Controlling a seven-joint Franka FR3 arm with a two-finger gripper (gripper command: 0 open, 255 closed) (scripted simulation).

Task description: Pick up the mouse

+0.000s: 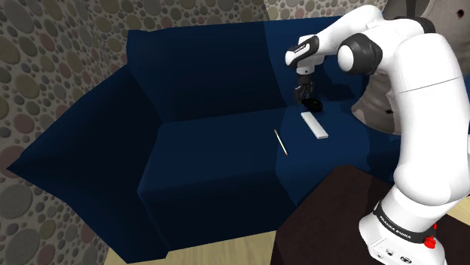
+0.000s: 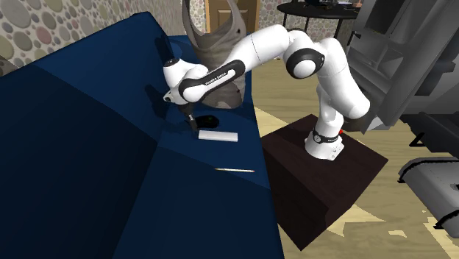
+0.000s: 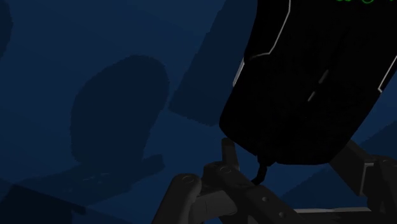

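The black mouse [image 1: 313, 105] lies low on the dark blue sofa seat [image 1: 218, 150], close to the backrest. My gripper [image 1: 305, 98] comes down on it from above. From the second exterior view the mouse [image 2: 209, 121] shows just to the right of the gripper [image 2: 191, 120]. In the wrist view the mouse [image 3: 305, 76] looms large. Its narrow end sits between the two fingers of the gripper [image 3: 287, 153], which are open. One finger [image 3: 228, 149] touches the mouse's edge.
A white remote [image 1: 315, 125] lies just in front of the mouse, and a thin pale stick [image 1: 281, 141] lies farther forward on the seat. A grey draped object [image 2: 213, 44] sits at the sofa's end. The dark stand [image 1: 331, 218] is beside the sofa.
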